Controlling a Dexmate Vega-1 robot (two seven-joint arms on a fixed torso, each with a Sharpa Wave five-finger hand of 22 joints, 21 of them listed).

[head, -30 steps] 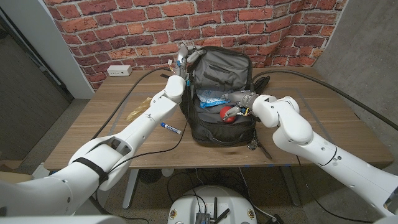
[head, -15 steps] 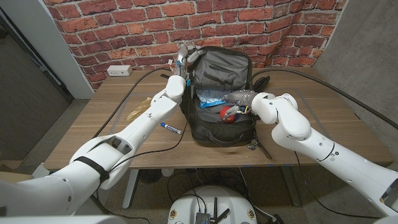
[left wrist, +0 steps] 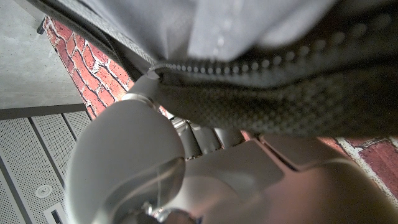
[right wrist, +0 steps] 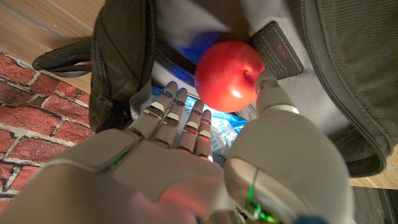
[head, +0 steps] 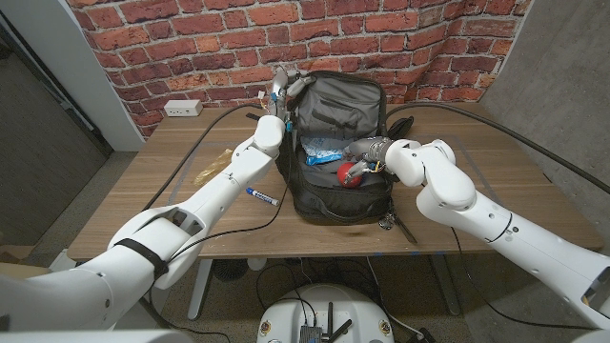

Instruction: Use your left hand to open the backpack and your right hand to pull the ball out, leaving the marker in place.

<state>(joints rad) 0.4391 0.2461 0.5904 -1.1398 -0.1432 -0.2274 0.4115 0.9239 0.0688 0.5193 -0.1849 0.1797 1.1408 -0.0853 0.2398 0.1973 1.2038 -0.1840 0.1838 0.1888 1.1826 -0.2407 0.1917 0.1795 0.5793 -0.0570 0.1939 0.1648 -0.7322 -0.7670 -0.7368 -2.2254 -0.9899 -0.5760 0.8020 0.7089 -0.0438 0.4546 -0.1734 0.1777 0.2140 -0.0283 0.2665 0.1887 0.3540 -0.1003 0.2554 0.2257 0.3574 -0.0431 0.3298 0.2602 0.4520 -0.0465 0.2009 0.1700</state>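
Gaping backpack (head: 338, 195) holds red ball (right wrist: 229, 76); right hand (head: 360, 164) inside touching it.

My head camera looks down over the table (head: 181, 205) at the open backpack (head: 338, 143). My left wrist camera sits tight against its zipper (left wrist: 261, 62); my right wrist camera peers closely inside.
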